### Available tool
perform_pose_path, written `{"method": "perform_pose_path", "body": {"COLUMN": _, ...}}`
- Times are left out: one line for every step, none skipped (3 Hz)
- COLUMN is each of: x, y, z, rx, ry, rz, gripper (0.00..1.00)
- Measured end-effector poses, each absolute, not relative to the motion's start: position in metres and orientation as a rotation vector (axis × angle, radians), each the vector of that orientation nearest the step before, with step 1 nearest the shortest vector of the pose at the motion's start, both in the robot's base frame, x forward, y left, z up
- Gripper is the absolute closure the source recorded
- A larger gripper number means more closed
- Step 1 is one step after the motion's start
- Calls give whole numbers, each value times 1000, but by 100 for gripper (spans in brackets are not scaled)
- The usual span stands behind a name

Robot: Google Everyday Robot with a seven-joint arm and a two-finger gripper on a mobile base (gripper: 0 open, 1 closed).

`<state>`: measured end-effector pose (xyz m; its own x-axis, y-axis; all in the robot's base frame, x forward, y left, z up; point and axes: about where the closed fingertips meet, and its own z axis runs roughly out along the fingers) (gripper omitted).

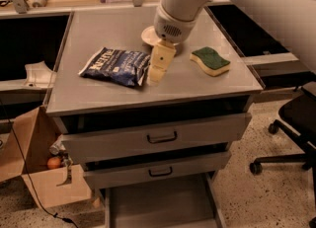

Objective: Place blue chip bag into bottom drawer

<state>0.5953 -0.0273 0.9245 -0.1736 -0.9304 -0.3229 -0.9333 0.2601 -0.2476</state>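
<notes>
The gripper (pixel 156 75) is hanging low over the cabinet top (pixel 197 86), just beside the right edge of the blue chip bag (pixel 116 66), which is lying flat there. I cannot tell whether it is clenched or released. The bottom drawer (pixel 158 205) is standing open below.

**Me:** Where does the blue chip bag (pixel 117 66) sit on my feed?

**Partner:** It lies flat on the cabinet top (pixel 197 86), left of centre. It's crinkled navy foil with white lettering, its long side running left to right, slightly skewed.

**Me:** I see the gripper (pixel 156 75) pointing down just beside the bag's right edge (touching or not, I cannot tell). And the bottom drawer (pixel 158 200)?

**Partner:** It's pulled out at the foot, a shallow grey tray with raised side rails, well below the bag.
</notes>
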Motion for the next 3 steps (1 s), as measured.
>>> {"method": "perform_pose_path", "body": {"x": 596, "y": -27, "z": 924, "rx": -1694, "ry": 2132, "rz": 11, "gripper": 0}}
{"method": "perform_pose_path", "body": {"x": 604, "y": -15, "z": 917, "rx": -1674, "ry": 2131, "rz": 51, "gripper": 0}}
{"method": "perform_pose_path", "body": {"x": 619, "y": 6, "z": 912, "rx": -1649, "ry": 2135, "rz": 116, "gripper": 0}}
